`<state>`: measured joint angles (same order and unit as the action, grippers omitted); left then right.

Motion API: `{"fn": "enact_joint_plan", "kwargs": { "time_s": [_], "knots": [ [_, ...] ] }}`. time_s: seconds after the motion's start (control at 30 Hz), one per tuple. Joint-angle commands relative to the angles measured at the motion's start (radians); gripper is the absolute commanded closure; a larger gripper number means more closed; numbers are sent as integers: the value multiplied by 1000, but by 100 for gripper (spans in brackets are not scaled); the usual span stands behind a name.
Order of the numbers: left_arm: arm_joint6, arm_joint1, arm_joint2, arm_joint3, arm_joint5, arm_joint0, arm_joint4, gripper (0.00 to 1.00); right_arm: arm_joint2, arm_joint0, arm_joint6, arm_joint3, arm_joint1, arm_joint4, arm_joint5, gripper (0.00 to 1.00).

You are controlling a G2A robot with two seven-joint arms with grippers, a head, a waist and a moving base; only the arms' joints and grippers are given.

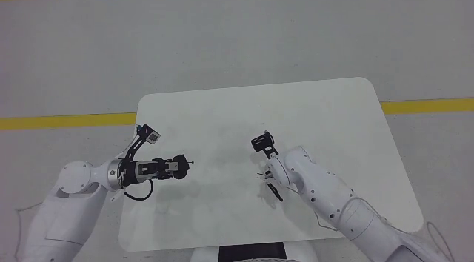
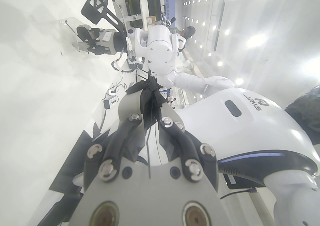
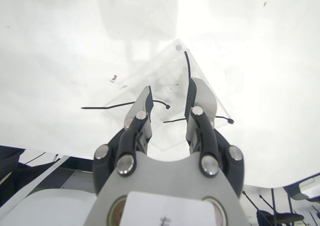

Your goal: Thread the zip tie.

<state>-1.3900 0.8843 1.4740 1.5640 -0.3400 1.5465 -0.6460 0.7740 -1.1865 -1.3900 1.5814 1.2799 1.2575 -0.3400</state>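
I have two pincers over one white table [image 1: 296, 114]. My left pincer [image 2: 149, 89] is pressed together, its black-wrapped tips pinching one thin black zip tie [image 2: 149, 157], whose strap runs back from the tips toward my palm. This arm is raised over the table's left part, and its tips point across at the other arm.

My right pincer [image 3: 170, 84] is spread, with a clear gap between its two fingers and nothing clamped. It hangs over the one clear plastic piece [image 3: 160, 72], a see-through angled plate resting on the table in front of me, right of its middle.

Around that plate I count three more black ties. The standing tie [image 3: 187, 62] rises along the inner face of one of my right fingers, and its far end lies just beside a small dark hole [image 3: 178, 47] near the plate's corner. I cannot tell whether it passes through the hole or whether my finger touches it. The first flat tie [image 3: 117, 105] lies across the plate's near edge, with its tail out on the bare table and its head between my fingers. The second flat tie [image 3: 230, 121] lies crosswise under the finger by the standing tie, with its head just past the plate's edge.

That makes four ties: one held and three at the plate. My two pincers are well apart.
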Motion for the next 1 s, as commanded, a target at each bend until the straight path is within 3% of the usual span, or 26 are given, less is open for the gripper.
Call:
{"fn": "enact_joint_plan", "kwargs": {
  "time_s": [0.0,0.6,0.8,0.97],
  "knots": [
    [0,0,0,0,0,0,0,100,4,-2,0,-1,3,3,0,70],
    [0,0,0,0,0,0,0,100,23,-46,0,65,22,112,0,75],
    [0,0,0,0,0,0,0,100,1,-50,0,86,19,141,7,100],
    [0,0,0,0,0,0,0,100,-25,-55,0,113,13,196,45,100]
  ]
}}
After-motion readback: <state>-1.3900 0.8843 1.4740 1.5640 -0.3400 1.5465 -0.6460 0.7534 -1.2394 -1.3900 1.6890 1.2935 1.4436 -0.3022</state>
